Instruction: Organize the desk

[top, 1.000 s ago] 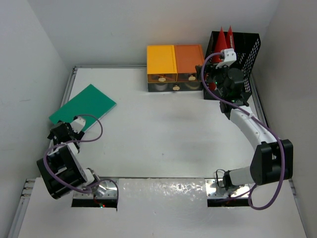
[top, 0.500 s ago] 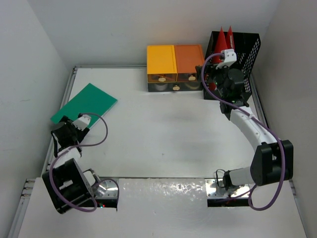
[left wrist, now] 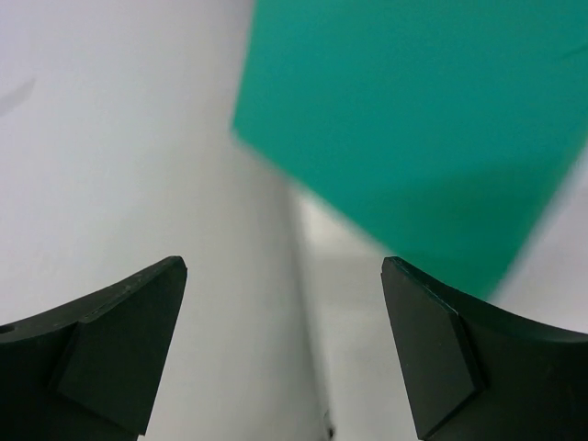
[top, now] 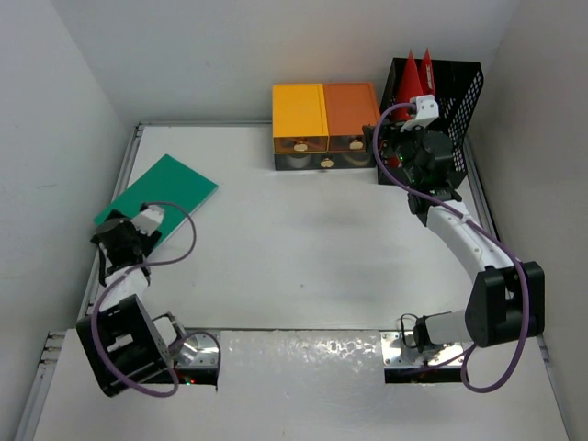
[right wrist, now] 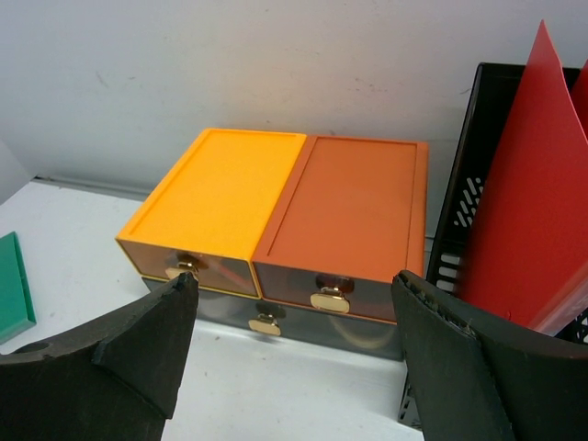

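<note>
Lining up my left gripper [left wrist: 285,349] on green board [top: 165,188] at desk [top: 294,248] left edge; jaws wide, empty. I'd straddle near corner squarely; right gripper [right wrist: 294,367] also wide, empty.

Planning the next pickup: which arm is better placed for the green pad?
Left. The left hand, open, is beside the green pad; the right hand faces the drawer unit across the desk.

Beyond the left pincer [left wrist: 283,276] the green board [left wrist: 413,129] is blurred and cropped; right of the right pincer [right wrist: 294,280], the rack [right wrist: 478,119] too.
</note>
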